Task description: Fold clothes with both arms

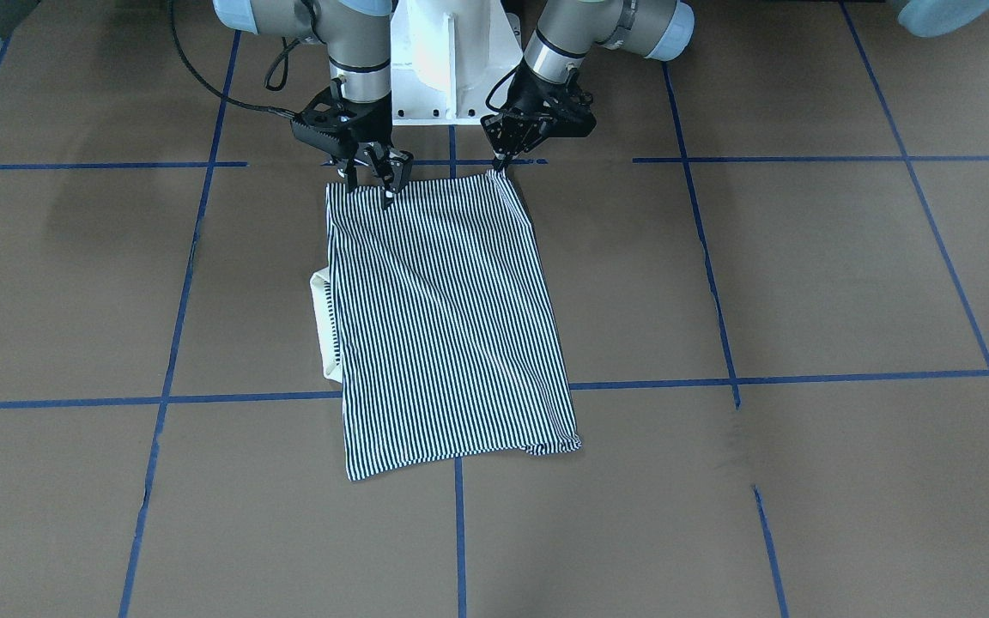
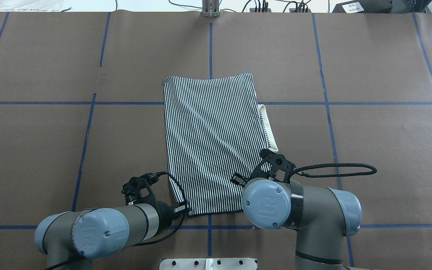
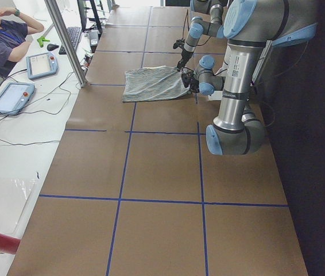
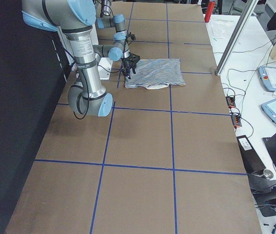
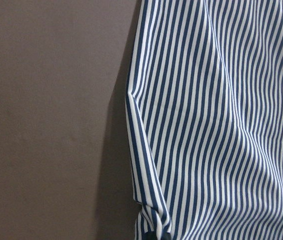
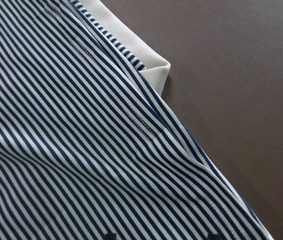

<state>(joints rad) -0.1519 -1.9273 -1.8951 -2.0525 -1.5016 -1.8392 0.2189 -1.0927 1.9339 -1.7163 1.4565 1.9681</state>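
Observation:
The striped polo shirt (image 1: 443, 318) lies folded into a long rectangle on the brown table (image 1: 803, 275), its cream collar (image 1: 320, 318) sticking out at one side. In the overhead view the shirt (image 2: 212, 142) reaches from the robot toward the table's middle. My left gripper (image 1: 499, 163) is shut on the near corner of the shirt, and the left wrist view shows the cloth (image 5: 216, 125) bunched at the fingertips. My right gripper (image 1: 372, 182) stands open over the other near corner. Its tips sit wide apart above the stripes (image 6: 81, 150) in the right wrist view.
The white pedestal base (image 1: 447, 60) stands just behind both grippers. Blue tape lines (image 1: 718, 382) cross the brown table. At the far side a person (image 3: 2, 34) sits at a bench with tablets (image 3: 41, 64) and cables, beside a metal post (image 3: 65, 40).

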